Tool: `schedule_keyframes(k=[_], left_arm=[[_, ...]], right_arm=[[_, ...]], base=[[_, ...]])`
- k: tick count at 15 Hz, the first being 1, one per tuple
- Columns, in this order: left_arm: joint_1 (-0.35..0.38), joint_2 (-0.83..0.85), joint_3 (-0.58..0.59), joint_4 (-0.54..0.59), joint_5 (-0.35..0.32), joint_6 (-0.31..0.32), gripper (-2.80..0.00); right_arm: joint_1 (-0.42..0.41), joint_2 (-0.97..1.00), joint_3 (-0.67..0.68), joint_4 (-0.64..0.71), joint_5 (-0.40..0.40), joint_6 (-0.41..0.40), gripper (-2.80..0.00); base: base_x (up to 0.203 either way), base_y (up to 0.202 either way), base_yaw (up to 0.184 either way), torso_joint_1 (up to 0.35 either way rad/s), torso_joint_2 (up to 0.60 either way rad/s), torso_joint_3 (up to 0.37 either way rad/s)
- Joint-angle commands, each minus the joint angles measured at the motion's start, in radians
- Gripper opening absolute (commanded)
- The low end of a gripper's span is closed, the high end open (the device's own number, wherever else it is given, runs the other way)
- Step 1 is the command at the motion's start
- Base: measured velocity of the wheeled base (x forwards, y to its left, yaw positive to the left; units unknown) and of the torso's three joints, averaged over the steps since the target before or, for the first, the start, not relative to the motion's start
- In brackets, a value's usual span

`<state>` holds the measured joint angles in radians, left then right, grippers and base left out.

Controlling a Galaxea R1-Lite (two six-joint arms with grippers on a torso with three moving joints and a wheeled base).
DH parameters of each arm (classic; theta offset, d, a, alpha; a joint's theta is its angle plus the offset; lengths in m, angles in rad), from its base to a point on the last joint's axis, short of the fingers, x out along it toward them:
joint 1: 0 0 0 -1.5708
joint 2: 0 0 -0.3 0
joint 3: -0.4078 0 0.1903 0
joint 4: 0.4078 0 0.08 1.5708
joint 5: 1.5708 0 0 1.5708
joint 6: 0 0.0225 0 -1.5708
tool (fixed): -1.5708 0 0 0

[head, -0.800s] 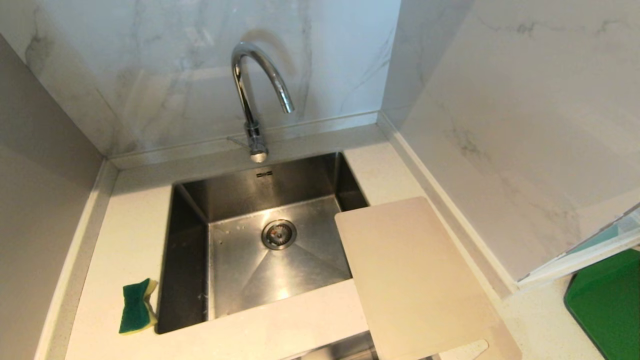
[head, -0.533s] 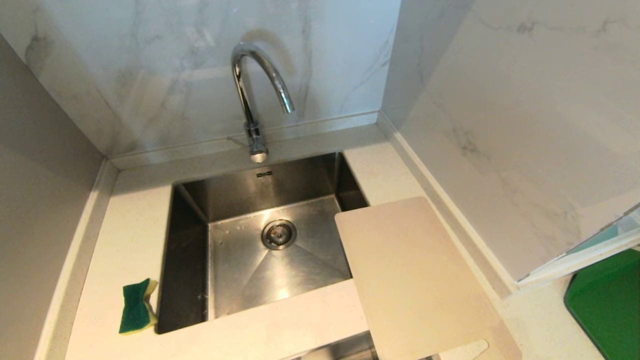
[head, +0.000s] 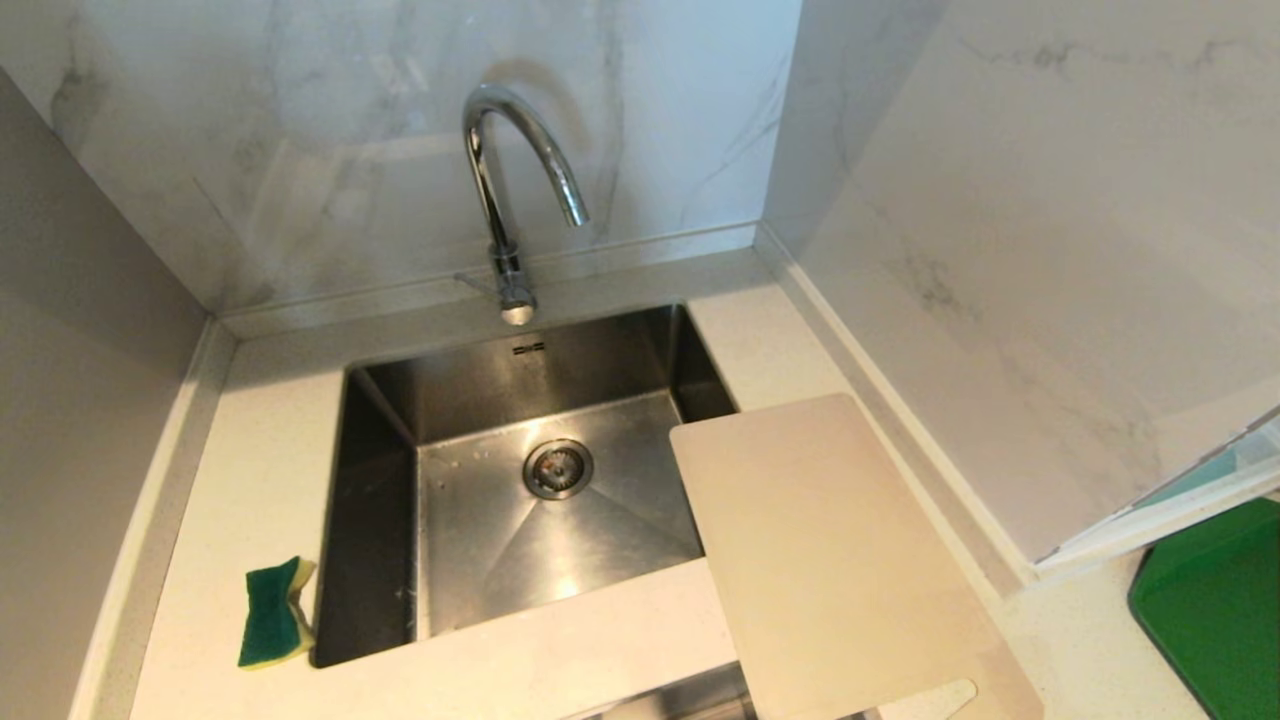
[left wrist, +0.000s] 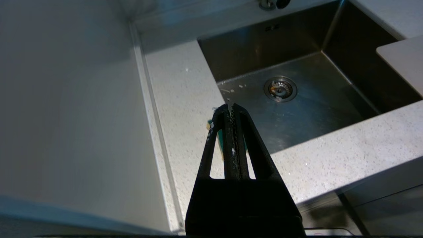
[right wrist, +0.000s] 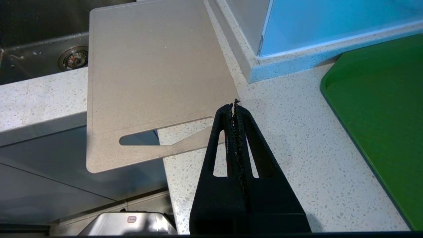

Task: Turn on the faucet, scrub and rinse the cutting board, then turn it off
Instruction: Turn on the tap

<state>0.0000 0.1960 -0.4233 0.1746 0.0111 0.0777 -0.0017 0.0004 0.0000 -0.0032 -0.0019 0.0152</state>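
Note:
The chrome gooseneck faucet stands behind the steel sink, its thin lever pointing left at the base; no water runs. The pale beige cutting board lies flat on the counter right of the sink, one corner over the basin and its handle slot past the counter's front edge. A green and yellow sponge lies left of the sink. My left gripper is shut and empty above the sponge's spot. My right gripper is shut and empty above the board's near right corner. Neither arm shows in the head view.
Marble walls close in the counter at the back and right, a plain grey one at the left. A dark green tray lies on the counter at the far right, past the wall's end. The sink drain sits mid-basin. A pale blue panel stands behind the tray.

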Motion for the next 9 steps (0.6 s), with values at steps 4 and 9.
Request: schedule_keyframes(k=[4, 9], left_arm=[[-0.001, 0.39, -0.277, 0.011, -0.004, 0.127, -2.8], [-0.007, 0.701, -0.444, 0.009, 0.004, 0.178, -2.8]], right_arm=[[0.0, 0.001, 0.0, 0.0, 0.0, 0.0, -2.8], [0.0, 0.001, 0.0, -0.001, 0.0, -0.001, -2.8]], base=[[0.0, 0.0, 0.0, 0.0, 0.0, 0.0], [0.0, 0.0, 0.0, 0.0, 0.0, 0.0]])
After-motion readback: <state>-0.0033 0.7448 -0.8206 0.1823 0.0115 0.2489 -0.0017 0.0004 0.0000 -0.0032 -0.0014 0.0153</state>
